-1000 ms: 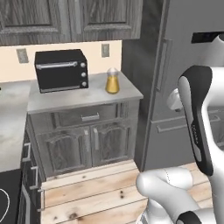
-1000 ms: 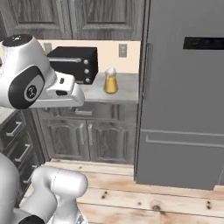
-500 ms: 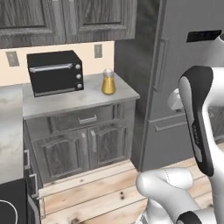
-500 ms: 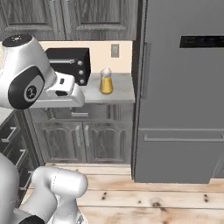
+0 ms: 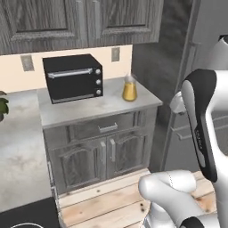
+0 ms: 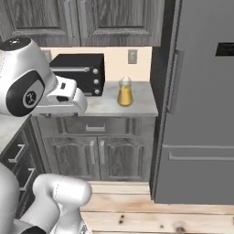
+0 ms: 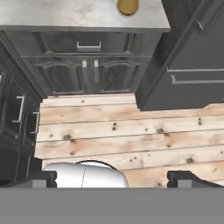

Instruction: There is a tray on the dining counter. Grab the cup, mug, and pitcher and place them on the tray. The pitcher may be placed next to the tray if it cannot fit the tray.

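On the counter (image 5: 80, 113) ahead, going left to right, one black toaster oven (image 5: 73, 77) sits toward the back left, and one pitcher (image 5: 129, 89) stands near the right end, around mid-depth with a wall outlet (image 5: 115, 54) behind it. The pitcher is upright, its lower half orange-yellow, well apart from the oven. To the right of the counter is one tall grey fridge (image 6: 201, 100). The drawer and two cabinet doors below the counter are closed.

The gripper (image 7: 118, 178) is raised over the plank floor (image 7: 127, 131), pointing down and well short of the counter, its fingers spread wide with nothing between them.

The risks, as I judge them: the pitcher is tall with a narrow neck, so a reach that comes in off-centre could tip it or nudge it toward the right edge. The fridge wall stands close beside it, leaving little room for the arm on that side. The glass-like body could also slip if gripped too high.
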Controlling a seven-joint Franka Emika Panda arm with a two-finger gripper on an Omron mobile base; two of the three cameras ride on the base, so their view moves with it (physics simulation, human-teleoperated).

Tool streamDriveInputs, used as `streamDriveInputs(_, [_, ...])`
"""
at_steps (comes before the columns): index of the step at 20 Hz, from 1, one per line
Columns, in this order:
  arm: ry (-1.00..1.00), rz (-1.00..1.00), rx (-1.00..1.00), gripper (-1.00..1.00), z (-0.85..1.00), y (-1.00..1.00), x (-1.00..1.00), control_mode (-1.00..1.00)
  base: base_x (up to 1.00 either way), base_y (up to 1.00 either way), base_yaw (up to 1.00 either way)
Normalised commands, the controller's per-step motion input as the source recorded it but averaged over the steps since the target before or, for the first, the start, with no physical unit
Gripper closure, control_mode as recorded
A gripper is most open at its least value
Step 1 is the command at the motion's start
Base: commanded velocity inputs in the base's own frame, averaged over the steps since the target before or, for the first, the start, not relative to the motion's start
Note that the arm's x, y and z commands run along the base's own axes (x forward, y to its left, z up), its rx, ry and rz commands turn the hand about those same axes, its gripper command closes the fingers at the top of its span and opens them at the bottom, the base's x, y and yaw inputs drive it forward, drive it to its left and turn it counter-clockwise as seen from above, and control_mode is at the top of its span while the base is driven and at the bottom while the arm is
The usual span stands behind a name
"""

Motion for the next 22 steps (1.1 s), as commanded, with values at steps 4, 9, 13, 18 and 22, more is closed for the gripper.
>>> streamDriveInputs(4, [0.0, 0.0, 0.0, -1.0, 0.0, 0.0, 0.0, 1.0, 0.58, 0.37, 0.0])
streamDriveInputs(9, [0.0, 0.0, 0.0, -1.0, 0.0, 0.0, 0.0, 1.0, 0.51, 0.61, 0.0])
streamDriveInputs(13, [0.0, 0.0, 0.0, -1.0, 0.0, 0.0, 0.0, 1.0, 0.47, 0.42, 0.0])
streamDriveInputs(18, [0.0, 0.0, 0.0, -1.0, 0.0, 0.0, 0.0, 1.0, 0.5, -0.09, 0.0])
streamDriveInputs(22, [0.0, 0.0, 0.0, -1.0, 0.0, 0.0, 0.0, 1.0, 0.25, -0.42, 0.0])
